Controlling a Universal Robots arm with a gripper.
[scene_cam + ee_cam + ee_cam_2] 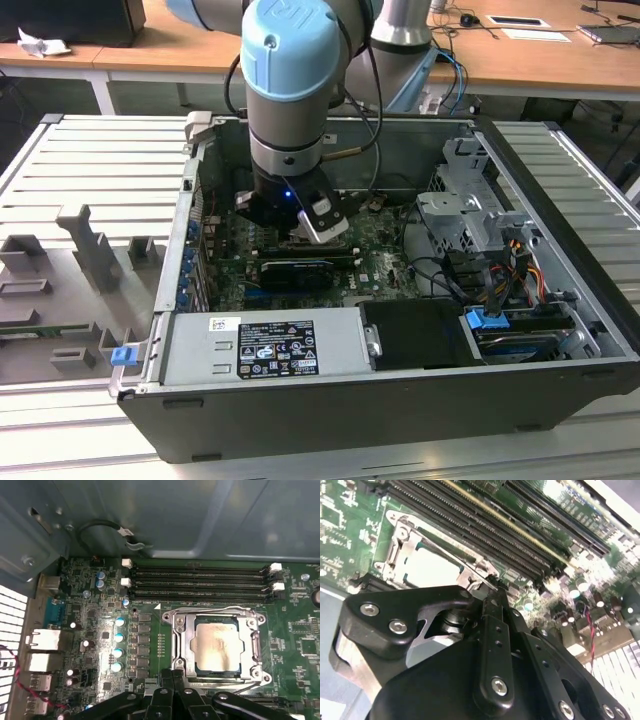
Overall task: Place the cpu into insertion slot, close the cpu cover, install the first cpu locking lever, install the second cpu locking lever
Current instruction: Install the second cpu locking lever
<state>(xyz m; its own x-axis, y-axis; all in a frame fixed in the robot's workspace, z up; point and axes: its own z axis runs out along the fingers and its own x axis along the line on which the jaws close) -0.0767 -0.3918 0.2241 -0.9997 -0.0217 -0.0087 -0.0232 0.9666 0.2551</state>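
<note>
Gripper (172,677) at cpu cover (180,630) edge

The arm (288,90) reaches straight down, its gripper (172,676) low with jaws closed together.

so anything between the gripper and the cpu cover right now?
Nothing visible. The gripper sits right at the edge of the cpu cover, which lies down over the cpu in the insertion slot. No cable or card crosses between them.
</note>
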